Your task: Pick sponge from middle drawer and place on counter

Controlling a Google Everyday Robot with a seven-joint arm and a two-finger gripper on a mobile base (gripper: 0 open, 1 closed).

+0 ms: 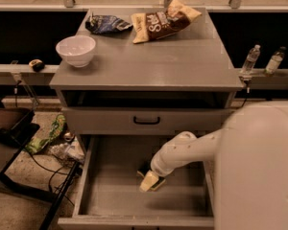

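The middle drawer [110,198] is pulled out at the bottom of the grey cabinet, and its bare grey floor shows. The sponge [143,171] lies near the middle of that floor; only a dark edge of it shows beside and under my gripper. My gripper [149,181], with its pale yellow pads, reaches down into the drawer from the right and sits right at the sponge. My white arm fills the lower right of the view. The counter [153,63] is the cabinet's flat grey top.
On the counter stand a white bowl [76,50], a blue chip bag [107,24] and a brown chip bag [163,20]. A shut drawer front with a black handle [146,120] sits above the open drawer. Two bottles [250,60] stand at the right; floor clutter [53,138] lies at the left.
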